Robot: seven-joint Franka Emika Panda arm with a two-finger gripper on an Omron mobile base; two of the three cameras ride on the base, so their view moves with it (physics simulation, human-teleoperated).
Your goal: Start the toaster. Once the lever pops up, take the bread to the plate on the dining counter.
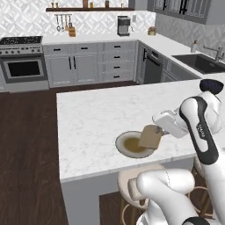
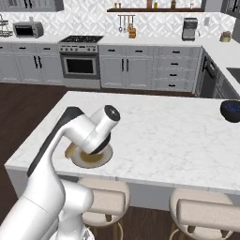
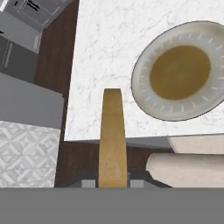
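White marble dining counter (image 1: 96, 123) is stretching across the middle of both base views, grey cabinets and an oven (image 2: 80, 67) running behind it. We are seeing the plate (image 1: 125, 147) sitting near the counter's near edge, light grey rim around a darker brown centre. We are watching the gripper (image 1: 161, 132) hanging just above the plate's 3 o'clock side in the left base view, jaws clenched on the bread (image 1: 150, 136). The slice is tilting over the plate, and we cannot tell whether its lower edge is touching it. In the hand view we are looking at the bread (image 3: 113, 140) edge-on, rising from between the finger tips, with the plate (image 3: 144, 94) lying toward 1 o'clock of it. A dark bowl (image 2: 231, 110) is resting far off at the counter's 3 o'clock end in the right base view. Two round stools (image 2: 105, 199) are standing under the near edge.
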